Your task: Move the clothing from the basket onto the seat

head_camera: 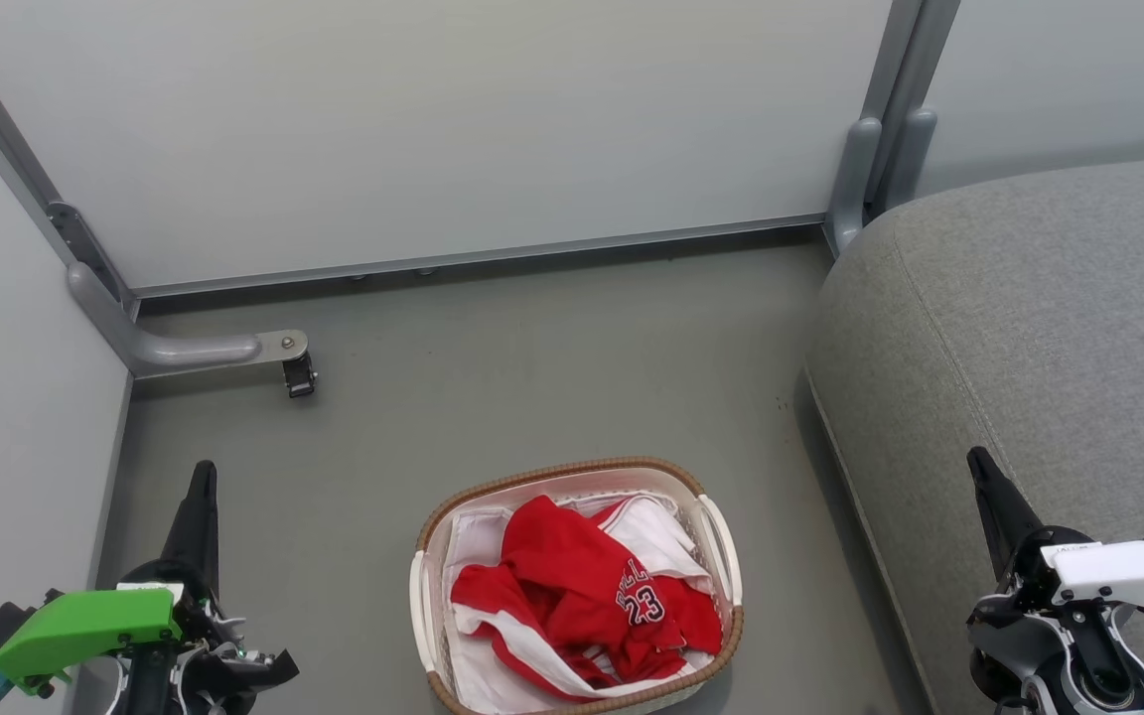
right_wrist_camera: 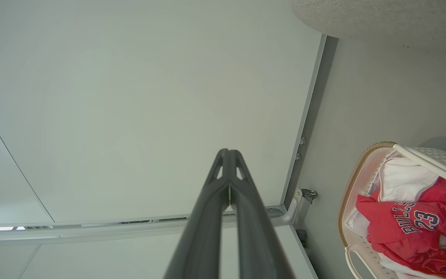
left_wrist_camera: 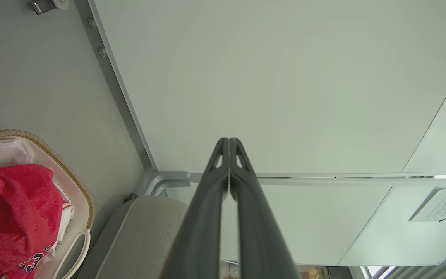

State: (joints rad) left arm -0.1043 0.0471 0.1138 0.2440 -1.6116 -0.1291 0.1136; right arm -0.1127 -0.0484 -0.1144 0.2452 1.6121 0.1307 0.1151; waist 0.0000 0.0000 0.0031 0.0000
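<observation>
The red jersey (head_camera: 587,596) with white panels and a 23 lies crumpled in the cream basket (head_camera: 721,541) on the grey floor, bottom centre of the head view. The large grey seat (head_camera: 1019,338) rises to the right of the basket. My left gripper (head_camera: 203,477) is shut and empty at the lower left, well left of the basket. My right gripper (head_camera: 979,462) is shut and empty at the lower right, over the seat's front part. In the left wrist view the jersey (left_wrist_camera: 14,209) and basket (left_wrist_camera: 79,190) sit at the lower left, with the left gripper (left_wrist_camera: 229,141) pointing at the wall. The right wrist view has the jersey (right_wrist_camera: 405,224), the basket (right_wrist_camera: 349,186) and the right gripper (right_wrist_camera: 228,152).
Pale partition walls close the space at the back and left. A grey metal foot with a small black caster (head_camera: 299,377) juts onto the floor at the left. A grey post (head_camera: 860,179) stands at the seat's back corner. Open floor lies between basket and back wall.
</observation>
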